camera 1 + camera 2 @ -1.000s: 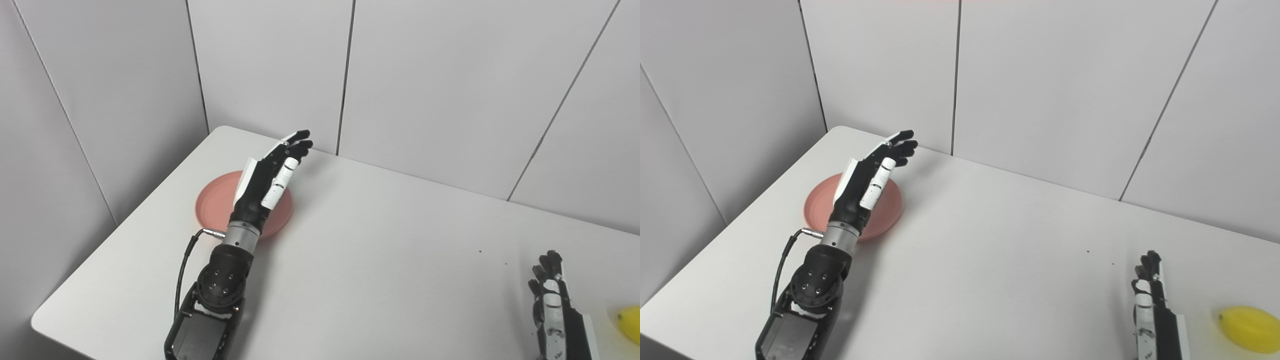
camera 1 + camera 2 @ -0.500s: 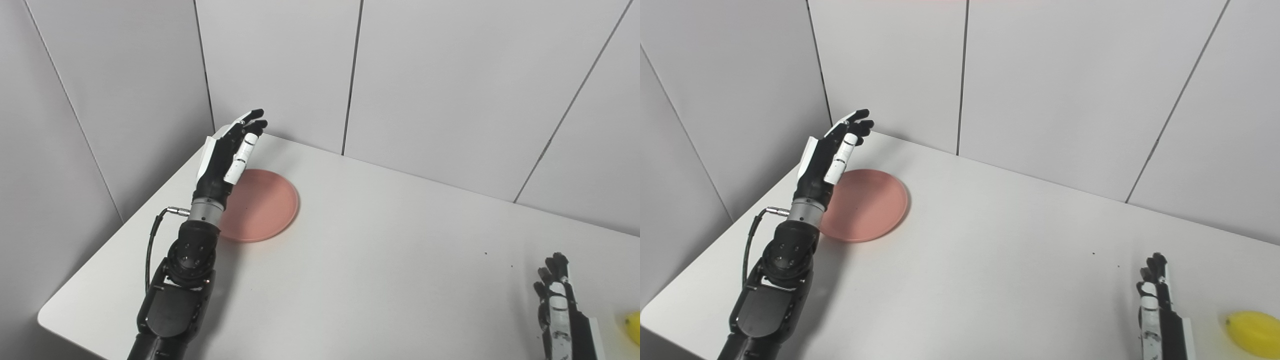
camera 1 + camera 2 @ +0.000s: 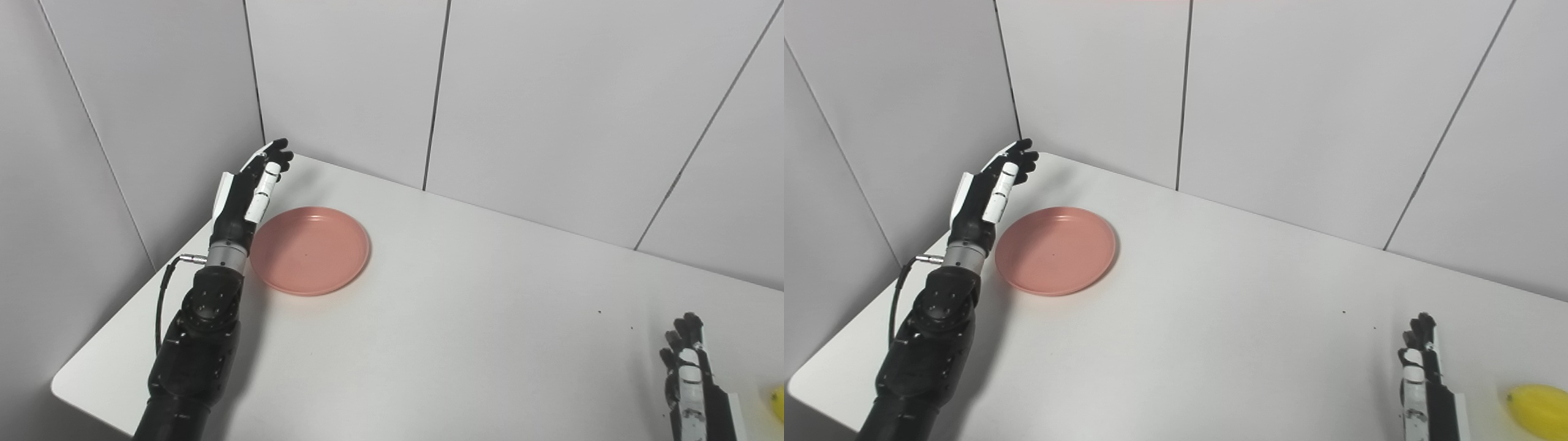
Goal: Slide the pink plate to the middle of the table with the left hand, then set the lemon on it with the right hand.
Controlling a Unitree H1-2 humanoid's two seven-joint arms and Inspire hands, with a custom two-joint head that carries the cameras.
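Near the table's (image 3: 465, 318) far left corner lies the plate (image 3: 310, 250), pink, round and flat on the white top, with nothing on it. Just left of the plate the left hand (image 3: 245, 195) is raised above the table, edge-on, palm side turned toward the plate. Its fingers (image 3: 277, 149) are stretched out and close together, pointing at the corner where the wall panels meet, and the hand holds nothing. Whether the hand touches the plate's left rim cannot be told; it looks lifted clear of it. The left forearm runs from the hand down to the table's near left edge, with a black cable looping off the wrist.

Well right of the plate, at the table's near right edge, the right hand (image 3: 1421, 367) is edge-on with fingers straight, close together and pointing away from the robot, empty. Just right of that hand the lemon (image 3: 1538, 407) rests on the table, yellow, apart from the hand and far from the plate.
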